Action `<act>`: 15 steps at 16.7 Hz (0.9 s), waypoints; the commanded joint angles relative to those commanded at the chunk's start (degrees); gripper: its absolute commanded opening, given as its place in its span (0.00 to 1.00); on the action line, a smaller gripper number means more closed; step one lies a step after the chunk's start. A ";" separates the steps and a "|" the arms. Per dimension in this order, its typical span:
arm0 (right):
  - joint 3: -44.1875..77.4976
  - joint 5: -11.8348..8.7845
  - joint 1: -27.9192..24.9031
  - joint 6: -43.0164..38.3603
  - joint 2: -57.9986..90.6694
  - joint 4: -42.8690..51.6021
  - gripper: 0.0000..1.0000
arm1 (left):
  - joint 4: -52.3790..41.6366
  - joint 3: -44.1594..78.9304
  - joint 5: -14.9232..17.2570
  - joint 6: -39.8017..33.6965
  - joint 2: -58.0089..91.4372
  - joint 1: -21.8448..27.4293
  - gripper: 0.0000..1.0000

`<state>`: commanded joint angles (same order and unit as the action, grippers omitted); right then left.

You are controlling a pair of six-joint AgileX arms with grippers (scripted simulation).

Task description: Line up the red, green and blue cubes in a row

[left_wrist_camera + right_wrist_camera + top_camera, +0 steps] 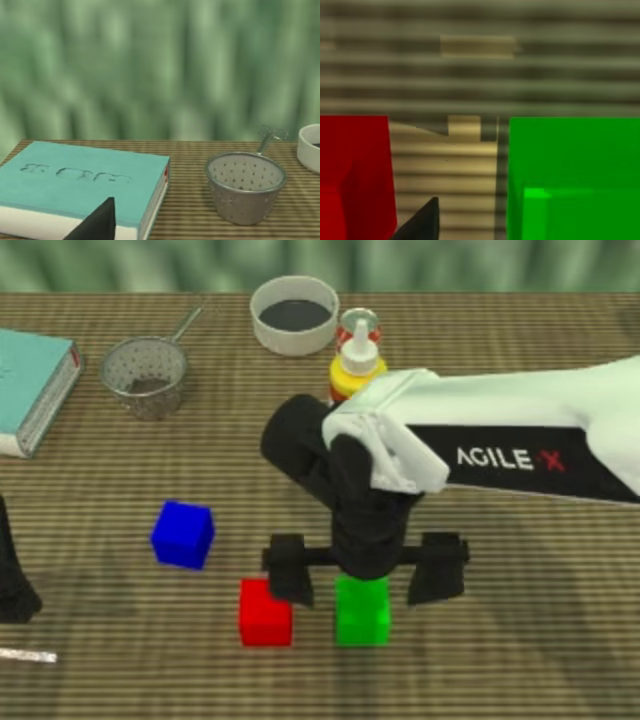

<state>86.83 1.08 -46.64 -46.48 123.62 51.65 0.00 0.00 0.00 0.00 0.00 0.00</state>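
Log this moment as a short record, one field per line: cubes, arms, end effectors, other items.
red cube: near edge of the table, a small gap from the green cube on its right
blue cube: apart, farther back and left of the red one, out of line
right end effector: over the green cube, fingers spread wide, open
left arm: parked at the table's left edge
other items: teal book, metal strainer, white bowl, yellow glue bottle at the back

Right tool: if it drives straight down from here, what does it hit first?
Most likely the green cube: the right tool hangs open directly over it, fingers astride. The red cube sits beside its left finger, so that could clip; height is unclear.
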 joint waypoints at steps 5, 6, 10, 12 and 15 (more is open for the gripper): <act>5.45 0.01 -0.38 -0.07 -3.43 9.30 1.00 | 0.00 0.00 0.00 0.00 0.00 0.00 1.00; 6.20 0.02 -0.39 -0.09 -3.96 10.65 1.00 | 0.00 0.00 0.00 0.00 0.00 0.00 1.00; 6.77 0.03 -0.42 -0.08 -4.39 11.60 1.00 | 0.00 0.00 0.00 0.00 0.00 0.00 1.00; 6.64 0.03 -0.12 -0.08 -4.17 11.46 1.00 | 0.00 0.00 0.00 0.00 0.00 0.00 1.00; 4.00 0.64 1.52 1.40 -7.61 9.48 1.00 | -1.88 2.84 0.05 -0.27 2.93 0.72 1.00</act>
<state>90.83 1.72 -45.12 -45.08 116.00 61.13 -1.88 2.84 0.05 -0.27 2.93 0.72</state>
